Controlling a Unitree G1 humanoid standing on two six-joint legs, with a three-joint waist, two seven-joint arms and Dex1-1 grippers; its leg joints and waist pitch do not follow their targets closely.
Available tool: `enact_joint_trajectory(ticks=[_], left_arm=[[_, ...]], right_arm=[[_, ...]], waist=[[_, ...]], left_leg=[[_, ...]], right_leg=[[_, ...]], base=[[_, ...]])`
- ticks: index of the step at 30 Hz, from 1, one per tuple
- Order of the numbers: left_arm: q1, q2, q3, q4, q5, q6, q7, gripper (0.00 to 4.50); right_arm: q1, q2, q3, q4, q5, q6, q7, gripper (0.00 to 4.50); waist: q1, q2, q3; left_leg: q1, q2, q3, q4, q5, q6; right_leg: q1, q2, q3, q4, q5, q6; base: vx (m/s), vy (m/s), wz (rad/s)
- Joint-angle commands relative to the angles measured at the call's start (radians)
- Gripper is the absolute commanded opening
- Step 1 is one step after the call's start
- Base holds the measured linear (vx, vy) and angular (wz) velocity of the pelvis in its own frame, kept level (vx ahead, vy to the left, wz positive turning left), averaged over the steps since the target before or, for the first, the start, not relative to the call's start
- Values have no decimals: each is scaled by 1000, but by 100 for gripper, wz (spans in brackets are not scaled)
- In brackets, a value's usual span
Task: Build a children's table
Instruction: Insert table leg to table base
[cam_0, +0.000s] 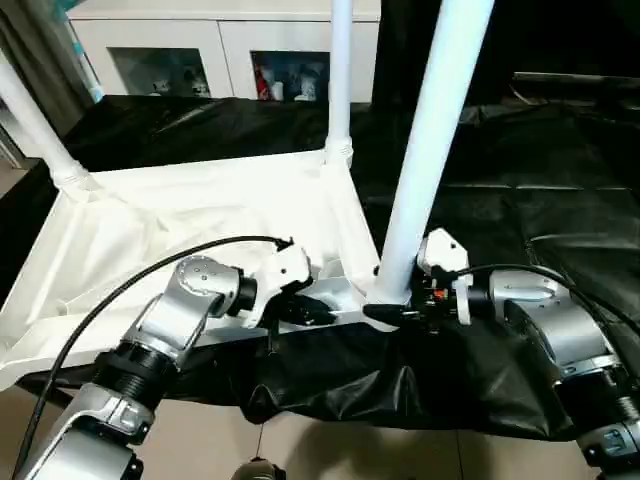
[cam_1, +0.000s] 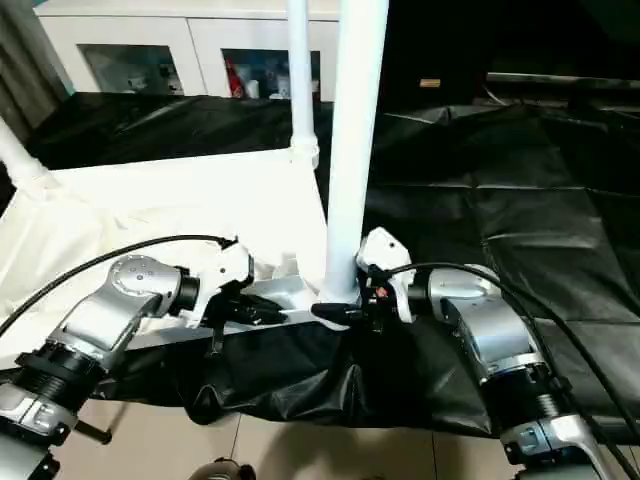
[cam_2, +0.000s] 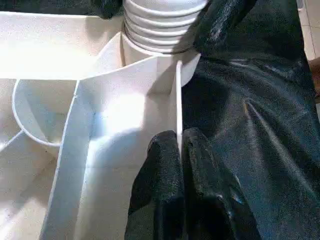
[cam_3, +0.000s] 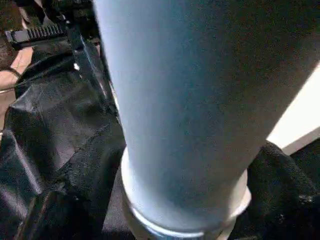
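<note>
The right gripper (cam_0: 392, 312) straddled the upright leg (cam_0: 425, 150) at the tabletop's (cam_0: 150, 230) near corner socket, jaws wide, while the left gripper (cam_2: 180, 150) pinched the rim.

From the head we look forward and down. Each wrist camera sights along its pincer, very close. All our views share the leg (cam_0: 425, 150) standing in the tabletop (cam_0: 190, 225) corner, between both pincers.
</note>
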Motion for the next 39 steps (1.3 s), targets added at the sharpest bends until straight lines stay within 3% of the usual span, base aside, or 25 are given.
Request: enact_joint_trajectory(ticks=[1, 2, 7, 16, 19, 20, 21, 22, 23, 26, 30, 32, 39], left_arm=[[-12, -2, -4, -50, -28, -21, -21, 0], [-12, -2, -4, -50, -28, -21, -21, 0], [-14, -6, -2, -44, -24, -21, -20, 0], [-29, -37, 21, -1, -6, 8, 64, 0], [-71, -94, 51, 90, 23, 30, 204, 0], [-105, -145, 68, 152, 35, 43, 298, 0], [-105, -145, 68, 152, 35, 43, 298, 0], [-132, -185, 77, 193, 42, 52, 363, 0], [-150, -211, 82, 219, 47, 57, 408, 0], [-184, -262, 92, 262, 47, 63, 476, 0], [-227, -318, 86, 322, 57, 35, 522, 0], [-231, -320, 82, 328, 60, 21, 506, 0], [-200, -263, 60, 311, 59, -30, 409, 0]], right_arm=[[12, 3, 15, -22, -5, 14, 0, 314], [12, 3, 15, -22, -5, 14, 0, 291], [18, 3, 20, -27, -3, 23, -3, 277], [46, 43, 4, 7, 1, 45, -71, 275], [37, 132, -50, 103, -25, 62, -273, 275], [19, 206, -98, 182, -29, 71, -426, 275], [19, 206, -98, 182, -29, 71, -426, 274], [1, 257, -125, 236, -30, 76, -528, 274], [-15, 290, -142, 273, -30, 73, -594, 274], [-48, 347, -162, 333, -32, 64, -699, 274], [-97, 427, -153, 402, -51, 16, -744, 274], [-107, 442, -167, 407, -35, 11, -724, 344], [-119, 392, -153, 374, -35, -23, -626, 380]], waist=[[-1, 3, -93], [-1, 2, -93], [0, 2, -92], [-1, 1, -90], [-6, 1, -85], [-9, 3, -84], [-17, -1, -80], [-17, 6, -81], [-23, 3, -77], [-32, 6, -76], [-38, 5, -79], [-37, 7, -79], [-41, 6, -84]], left_leg=[[11, 31, -6, -55, -116, 74], [11, 31, -6, -55, -122, 73], [11, 31, -6, -54, -132, 67], [10, 29, -6, -54, -155, 52], [17, 25, -2, -56, -183, 33], [18, 25, -6, -59, -204, 16], [18, 23, -7, -64, -225, 1], [18, 21, -9, -63, -235, -4], [20, 18, -7, -66, -258, -8], [23, 17, -10, -70, -294, -15], [24, 12, -11, -70, -300, 3], [25, 16, -11, -73, -299, 12], [18, 20, -14, -79, -285, 26]], right_leg=[[63, -64, 47, -57, -7, -261], [63, -64, 47, -57, -13, -260], [63, -64, 47, -58, -36, -254], [62, -64, 48, -63, -85, -242], [53, -64, 49, -73, -154, -233], [54, -67, 48, -77, -205, -222], [55, -65, 45, -84, -263, -202], [56, -68, 44, -83, -286, -193], [52, -65, 46, -95, -338, -168], [51, -66, 47, -101, -388, -151], [53, -67, 47, -108, -409, -135], [51, -67, 47, -108, -405, -136], [60, -68, 47, -100, -322, -162]], base=[[0, 0, 0], [0, 0, 0], [0, 0, 0], [0, 0, 0], [0, 0, 0], [0, 0, 0], [0, 0, 0], [0, 0, 0], [0, 0, 0], [0, 0, 0], [0, 0, 0], [0, 0, 0], [0, 0, 0]])
